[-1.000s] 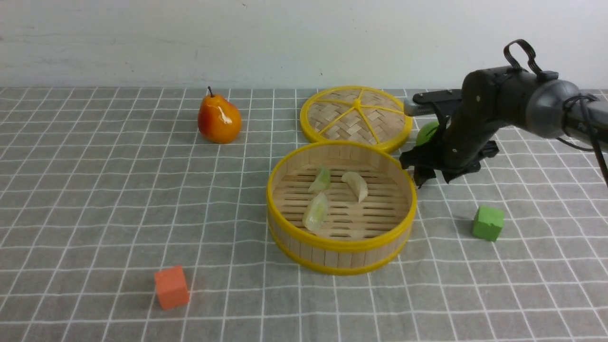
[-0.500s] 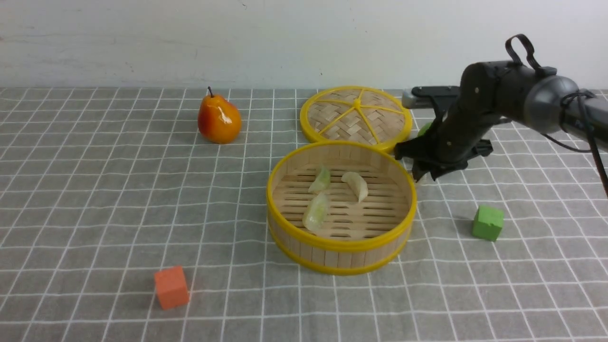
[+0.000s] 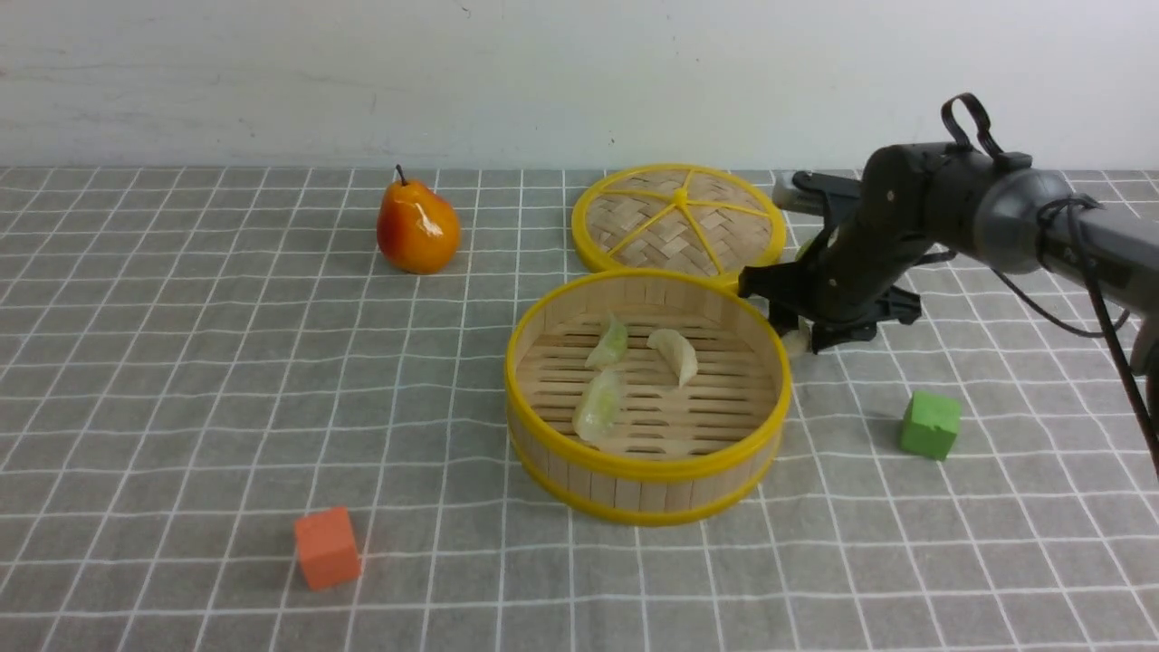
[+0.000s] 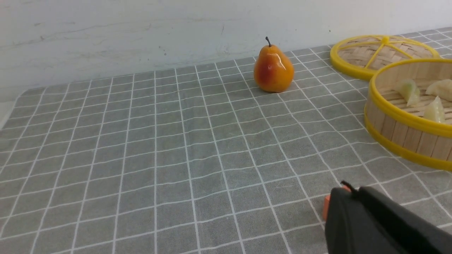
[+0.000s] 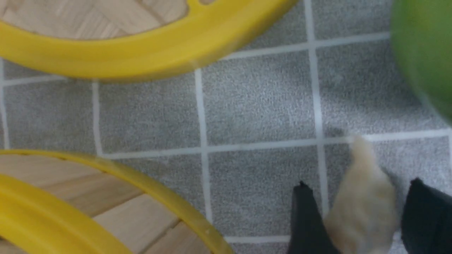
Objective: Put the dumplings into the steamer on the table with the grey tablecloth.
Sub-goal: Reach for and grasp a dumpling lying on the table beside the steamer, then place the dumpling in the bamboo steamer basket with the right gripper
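Note:
The bamboo steamer [image 3: 647, 466] stands mid-table on the grey tablecloth [image 3: 181, 362]. Three dumplings lie in it: two pale green [image 3: 612, 344] [image 3: 598, 407] and one cream [image 3: 677, 353]. A second cream dumpling [image 3: 796, 340] [image 5: 363, 208] lies on the cloth just right of the steamer's rim [image 5: 166, 197]. My right gripper [image 3: 801, 340] [image 5: 358, 183] is low over it, open, a finger on either side. One finger touches the dumpling and a gap shows at the other. My left gripper [image 4: 348, 187] is shut and empty, out of the front view.
The flat woven lid [image 3: 679, 222] lies behind the steamer. A green round fruit [image 5: 427, 53] sits behind the right gripper. A pear [image 3: 416, 226] stands back left, a green cube [image 3: 930, 424] right, an orange cube [image 3: 327, 547] front left, just behind the left gripper.
The right gripper has moved left and down, closer to the steamer's right rim and around the cream dumpling. The steamer has shifted slightly left.

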